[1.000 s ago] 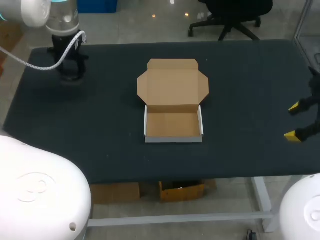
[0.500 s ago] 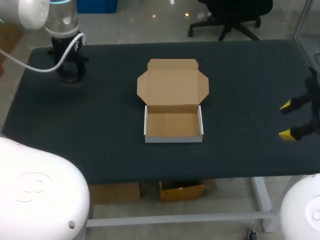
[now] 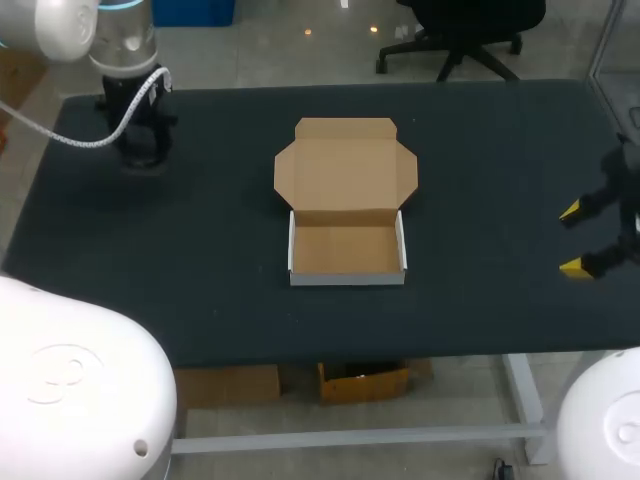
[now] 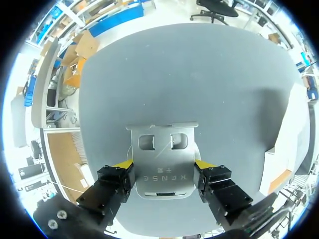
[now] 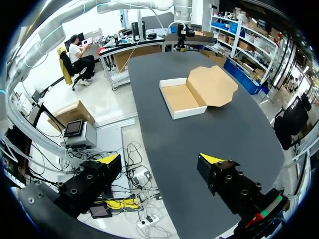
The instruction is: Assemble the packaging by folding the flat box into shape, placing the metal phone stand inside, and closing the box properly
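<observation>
With the box (image 3: 347, 252) folded and its lid open, the left gripper (image 4: 163, 165) clamps the stand (image 4: 160, 149), which next goes inside; the right gripper (image 3: 582, 240) gapes empty.

Left arm (image 3: 122, 45) comes in at the far-left corner, wrist pointing straight down, left hand (image 4: 163, 164) held above the tabletop (image 3: 200, 220). Its fingers (image 4: 115, 181) are spread wide, one against each side edge of the metal phone stand (image 4: 163, 149), so it's clamped from both sides. Right arm (image 3: 628, 190) comes in at the right edge with only the wrist end showing. Right hand (image 3: 572, 240) sits over the tabletop's right margin, angled down and inward, fingers (image 5: 224, 181) wide apart with nothing between them. The two hands are well apart.
</observation>
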Controlling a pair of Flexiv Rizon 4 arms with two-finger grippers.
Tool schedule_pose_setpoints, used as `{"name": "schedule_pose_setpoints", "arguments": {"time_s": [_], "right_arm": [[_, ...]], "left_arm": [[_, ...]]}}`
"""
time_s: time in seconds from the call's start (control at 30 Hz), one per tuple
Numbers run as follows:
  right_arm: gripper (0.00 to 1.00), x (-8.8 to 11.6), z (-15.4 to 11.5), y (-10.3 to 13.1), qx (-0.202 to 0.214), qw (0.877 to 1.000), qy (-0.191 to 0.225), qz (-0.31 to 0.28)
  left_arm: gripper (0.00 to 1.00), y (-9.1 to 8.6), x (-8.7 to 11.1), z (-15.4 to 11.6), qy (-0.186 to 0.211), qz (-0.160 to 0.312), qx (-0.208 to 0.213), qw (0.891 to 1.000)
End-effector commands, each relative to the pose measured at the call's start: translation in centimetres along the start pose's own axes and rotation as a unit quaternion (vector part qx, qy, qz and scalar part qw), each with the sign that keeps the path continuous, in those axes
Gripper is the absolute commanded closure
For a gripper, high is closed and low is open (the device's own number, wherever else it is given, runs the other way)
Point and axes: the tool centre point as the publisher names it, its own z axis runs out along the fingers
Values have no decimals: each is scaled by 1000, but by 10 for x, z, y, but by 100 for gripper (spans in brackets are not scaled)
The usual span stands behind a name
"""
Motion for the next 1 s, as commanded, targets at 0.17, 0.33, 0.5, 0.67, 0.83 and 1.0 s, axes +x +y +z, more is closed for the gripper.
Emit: {"name": "schedule_pose_setpoints", "arguments": {"time_s": [0.17, 0.33, 0.5, 0.67, 0.83, 1.0], "right_arm": [[0, 4, -2, -6, 2, 1000, -22, 5], [0, 4, -2, -6, 2, 1000, -22, 5], [0, 4, -2, -6, 2, 1000, -22, 5], [0, 4, -2, -6, 2, 1000, -22, 5], [0, 4, -2, -6, 2, 1000, -22, 5], [0, 4, -2, -6, 2, 1000, -22, 5]], "left_arm": [[100, 4, 6, -3, -1, 2, 1, 1000], [100, 4, 13, -8, 3, 10, 2, 1000], [100, 9, 22, -16, 9, 20, 8, 1000], [100, 18, 34, -27, 20, 33, 16, 999], [100, 27, 51, -34, 29, 48, 23, 998], [100, 34, 71, -37, 26, 68, 33, 997]]}}
